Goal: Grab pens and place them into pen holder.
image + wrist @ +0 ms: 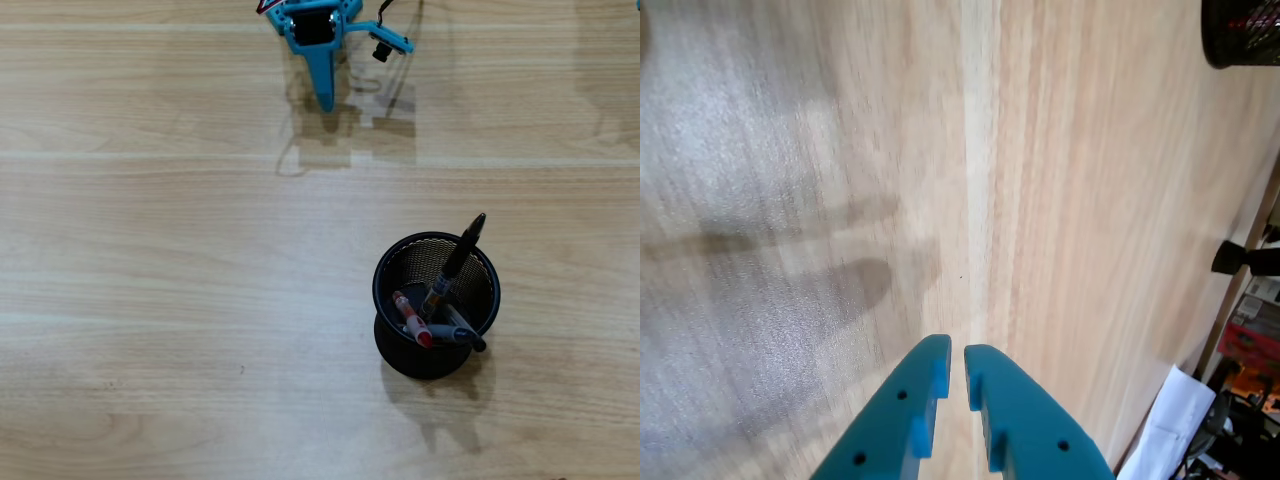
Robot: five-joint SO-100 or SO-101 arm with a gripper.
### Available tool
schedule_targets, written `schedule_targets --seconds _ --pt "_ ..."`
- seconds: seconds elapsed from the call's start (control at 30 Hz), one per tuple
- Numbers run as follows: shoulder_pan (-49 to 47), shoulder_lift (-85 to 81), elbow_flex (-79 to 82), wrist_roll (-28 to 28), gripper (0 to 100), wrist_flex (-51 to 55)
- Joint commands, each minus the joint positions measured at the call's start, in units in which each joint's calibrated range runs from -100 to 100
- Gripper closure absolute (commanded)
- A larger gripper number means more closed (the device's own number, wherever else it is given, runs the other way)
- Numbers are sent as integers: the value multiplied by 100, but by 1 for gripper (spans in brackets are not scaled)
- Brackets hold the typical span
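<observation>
Four pens [440, 310] stand in the mesh pen holder [392, 270]; the black one [460, 252] leans tip-up toward the overhead view's upper right. Well apart, the blue gripper [957, 362] holds nothing, jaws nearly closed.

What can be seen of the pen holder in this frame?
The pen holder is a round black wire-mesh cup with a solid rim, upright on the wooden table, lower right in the overhead view. Pens stand inside: a black one leaning past the rim, a red one, and grey ones. Nothing else touches it; the wrist view shows only its edge.
</observation>
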Motion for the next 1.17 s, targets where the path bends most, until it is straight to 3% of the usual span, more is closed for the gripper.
schedule_targets --seconds 0.0,1.13 --pt "93 -35 -32 41 98 -15" --pt "348 -35 -32 -5 98 -15"
